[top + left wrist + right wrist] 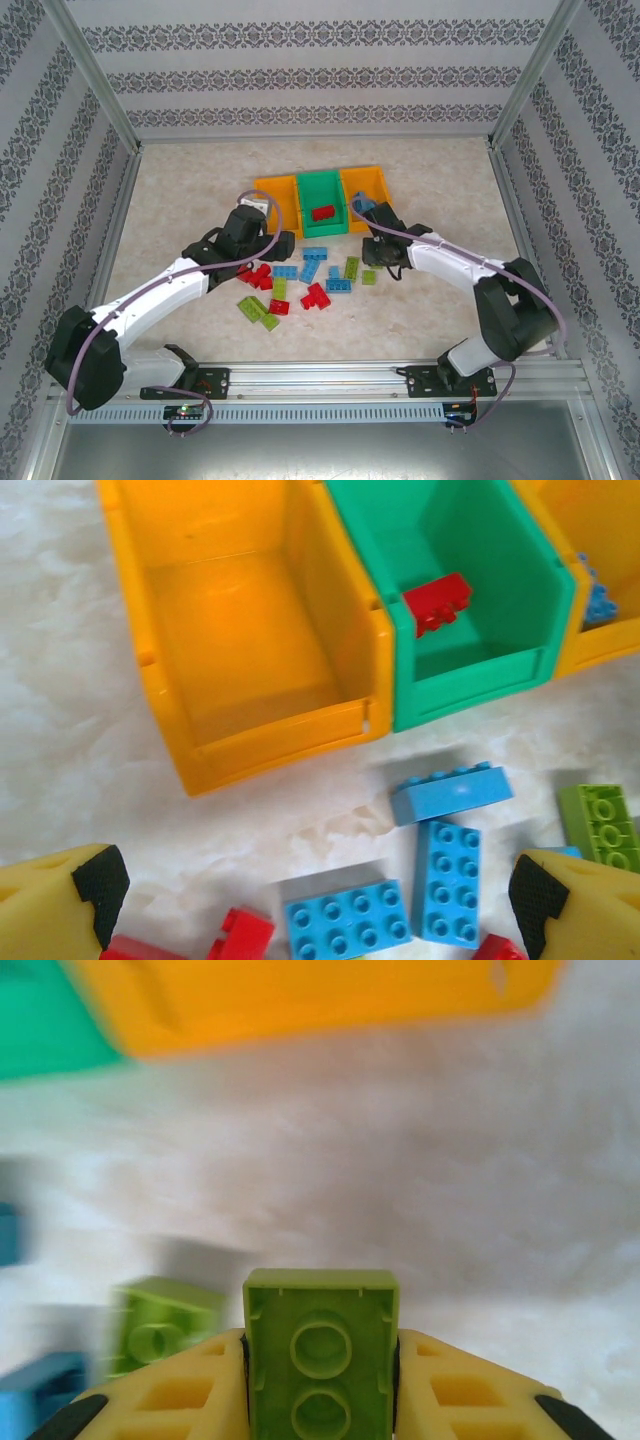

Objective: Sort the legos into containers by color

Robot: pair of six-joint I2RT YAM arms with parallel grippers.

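Observation:
Three containers stand in a row at the back: a left orange bin (275, 190), a green bin (322, 228) holding a red lego (322, 212), and a right orange bin (365, 180) holding a blue lego (598, 600). Loose red, blue and lime legos (300, 280) lie in front of them. My left gripper (250, 225) hangs open over blue legos (447, 880), in front of the empty left orange bin (250, 640). My right gripper (320, 1400) is shut on a lime green lego (320, 1345), held underside up just above the table, in front of the right orange bin (300, 1000).
Another lime lego (155, 1330) lies just left of the held one, with a blue one (30, 1390) further left. Patterned walls and metal posts enclose the table on three sides. Bare tabletop stretches to the left and right of the pile.

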